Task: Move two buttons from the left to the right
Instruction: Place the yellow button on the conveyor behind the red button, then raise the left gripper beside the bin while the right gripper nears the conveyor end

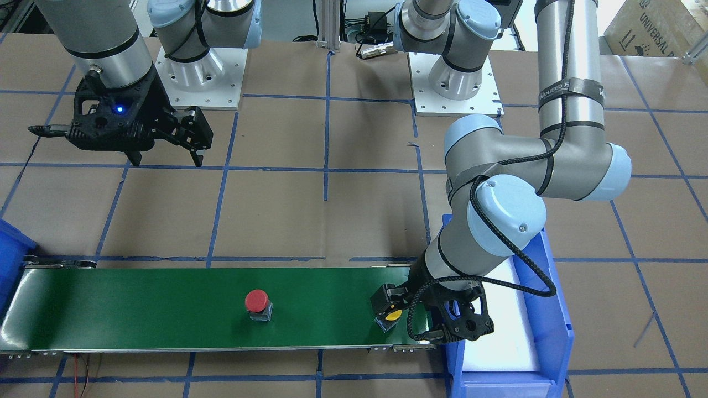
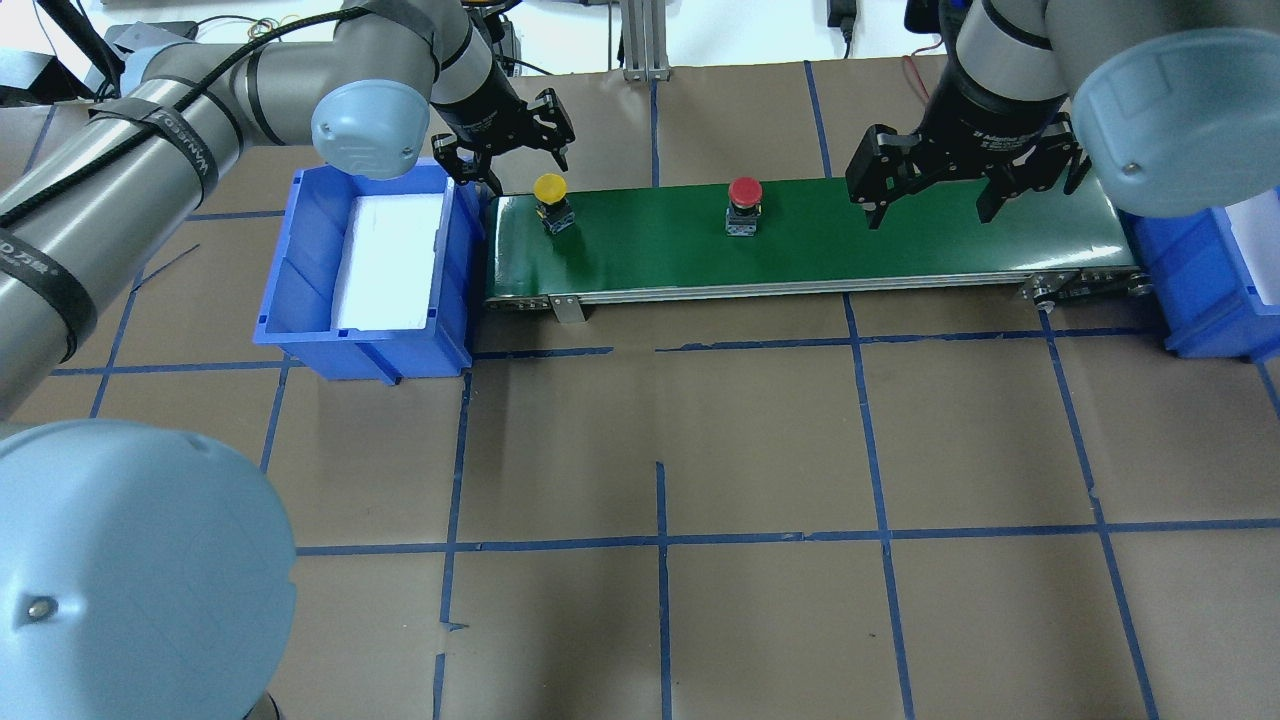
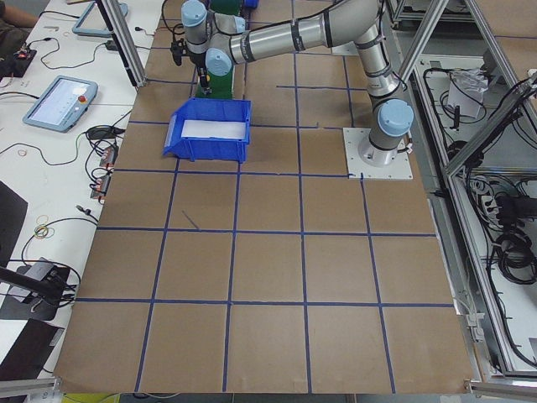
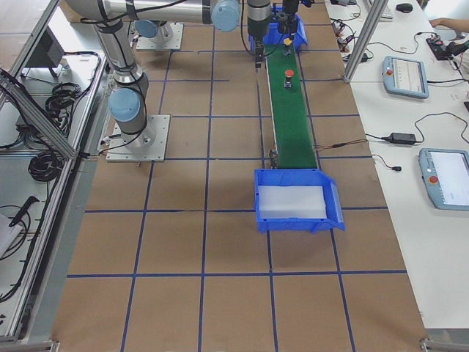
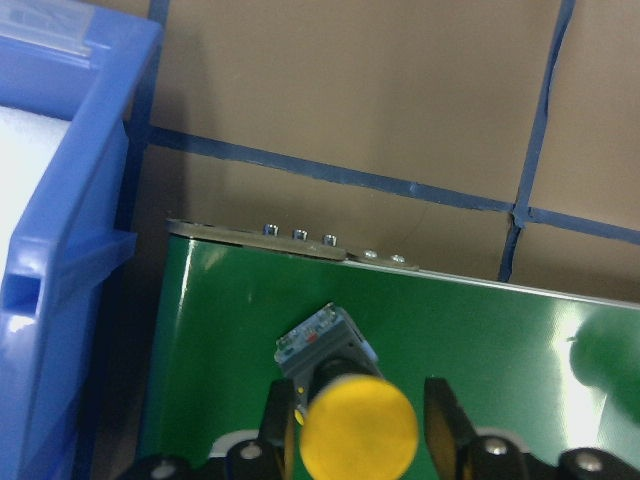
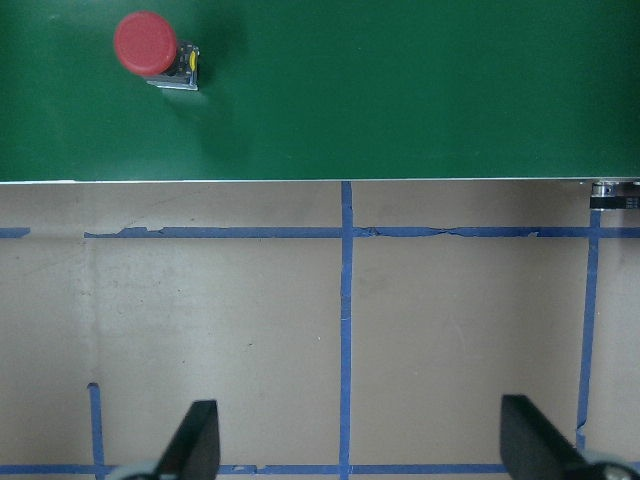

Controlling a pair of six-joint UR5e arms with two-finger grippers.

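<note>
If lifted crooked, could clip and topple yellow button (image 5: 358, 435) with left gripper (image 5: 362, 415), parted loosely around it. Right gripper (image 6: 362, 445): spread wide, empty.

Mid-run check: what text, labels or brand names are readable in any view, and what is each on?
"UNIVERSAL R", cut off by the frame edge: on the cardboard box.
Print on the black strap around the left arm: too blurred to read.
White print on the right arm at its wrist: too small to read.
</note>
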